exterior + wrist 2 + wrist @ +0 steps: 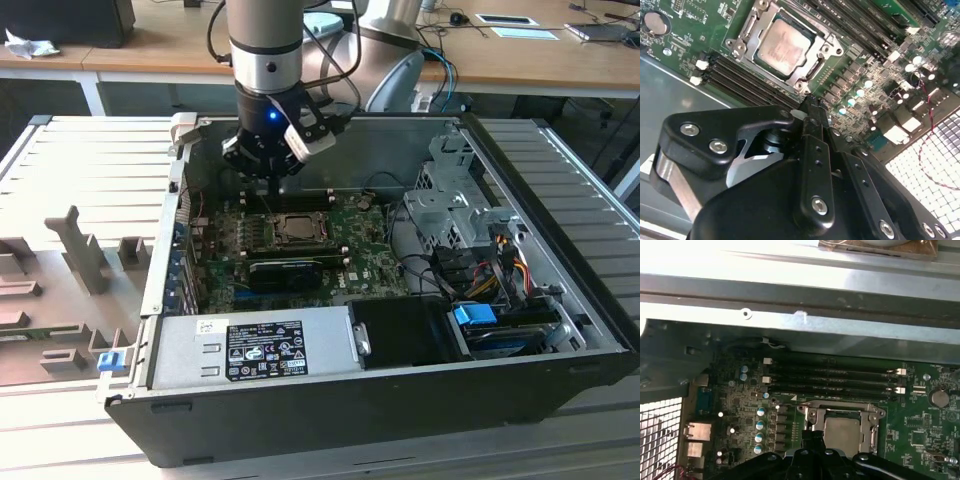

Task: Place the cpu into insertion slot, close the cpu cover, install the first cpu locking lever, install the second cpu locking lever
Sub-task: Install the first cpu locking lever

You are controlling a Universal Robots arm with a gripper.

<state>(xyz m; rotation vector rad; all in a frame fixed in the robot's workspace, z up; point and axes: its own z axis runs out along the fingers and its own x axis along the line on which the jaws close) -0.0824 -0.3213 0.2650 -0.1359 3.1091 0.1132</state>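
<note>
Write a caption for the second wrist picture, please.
Gripper poised by the cpu, which sits in the insertion slot.

The silver-grey cpu (784,45) lies flat in the insertion slot (832,50), with the silver cpu cover (751,31) lowered flat around it.

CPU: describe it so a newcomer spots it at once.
In the open computer case, look at the green motherboard. Beside the long black memory slots sits the cpu: the only flat silver-grey square, framed by the silver cpu cover.

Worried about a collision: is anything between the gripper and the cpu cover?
Nothing visible stands between them. The gripper hangs just above a corner of the cpu cover, beside the memory slots, with open air between. The cpu sits in the cover's cut-out.
</note>
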